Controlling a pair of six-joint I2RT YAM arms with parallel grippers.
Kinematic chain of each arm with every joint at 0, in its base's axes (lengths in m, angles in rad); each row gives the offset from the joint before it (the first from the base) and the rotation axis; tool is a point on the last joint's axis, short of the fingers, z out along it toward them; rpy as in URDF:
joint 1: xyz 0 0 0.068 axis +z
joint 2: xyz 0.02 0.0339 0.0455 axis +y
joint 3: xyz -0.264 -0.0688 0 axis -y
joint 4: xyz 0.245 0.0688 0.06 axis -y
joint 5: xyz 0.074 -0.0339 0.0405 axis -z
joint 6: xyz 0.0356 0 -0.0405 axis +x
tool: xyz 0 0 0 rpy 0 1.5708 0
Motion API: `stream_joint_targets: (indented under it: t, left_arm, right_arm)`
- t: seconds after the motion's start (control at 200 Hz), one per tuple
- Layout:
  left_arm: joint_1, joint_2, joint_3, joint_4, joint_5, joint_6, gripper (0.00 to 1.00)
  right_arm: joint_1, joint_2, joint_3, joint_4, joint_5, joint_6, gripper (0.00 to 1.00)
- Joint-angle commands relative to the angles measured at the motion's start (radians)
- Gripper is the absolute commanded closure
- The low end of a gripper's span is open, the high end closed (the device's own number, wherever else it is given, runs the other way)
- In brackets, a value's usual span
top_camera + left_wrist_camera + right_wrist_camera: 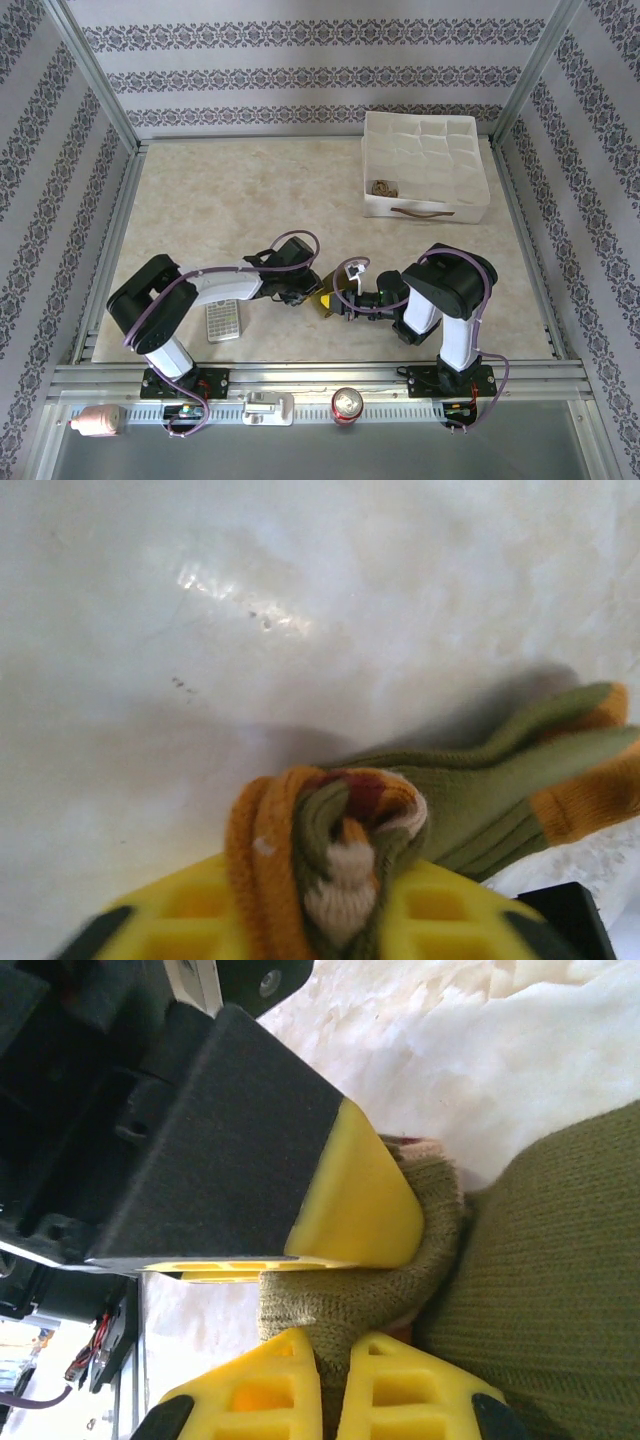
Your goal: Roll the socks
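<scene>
Both arms meet just right of the calculator (223, 321), and the olive sock (325, 303) sits between them, low on the worktop (220, 210). The left end effector (340, 910) is clamped on the bunched end of it. From the left wrist, orange, maroon and cream stripes bulge up between the yellow fingers (180, 920). From that clump the sock's long axis runs away and to the right across the surface, ending in an orange band at the frame's edge. The right end effector (335, 1380) comes in from the side away from the calculator. Its two yellow fingers are pressed together with a fold of olive rib pinched at their tips, and a yellow-tipped finger of the left one bears on the same fold from above.

Far beyond the calculator and off to its right stands a white divided box (425, 212). A brown sock (383, 186), seemingly rolled, lies in a near-left compartment.

The worktop is pale, marbled beige and glossy, with a bright glare patch in the left wrist view. Wallpaper (300, 80) with dark floral bands closes three sides inside a metal frame. A red-topped can (347, 405) stands on the front rail, nearer than the calculator. Its label and the calculator's keys are too small to read.
</scene>
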State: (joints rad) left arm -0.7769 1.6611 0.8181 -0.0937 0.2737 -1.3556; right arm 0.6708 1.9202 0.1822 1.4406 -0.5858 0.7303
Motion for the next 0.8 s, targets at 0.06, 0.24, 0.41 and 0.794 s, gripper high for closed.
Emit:
stream_joint_targets:
  t: [0.06, 0.24, 0.41, 0.794]
  left_arm:
    - [-0.019, 0.020, -0.043, -0.218, 0.038, -0.028, 1.00]
    - [-0.019, -0.193, -0.216, -0.364, -0.013, -0.212, 1.00]
    - [-0.026, -0.221, -0.238, -0.347, -0.024, -0.345, 1.00]
    - [-0.033, -0.080, -0.006, -0.618, -0.036, -0.400, 1.00]
  right_arm:
    - [-0.019, 0.078, 0.061, -0.659, 0.080, -0.117, 1.00]
    - [0.041, -0.038, 0.399, -1.182, 0.069, -0.548, 1.00]
    - [0.092, -0.122, 0.593, -1.403, 0.092, -0.914, 0.82]
    - [0.398, -0.611, 0.307, -1.198, 0.593, -0.924, 0.44]
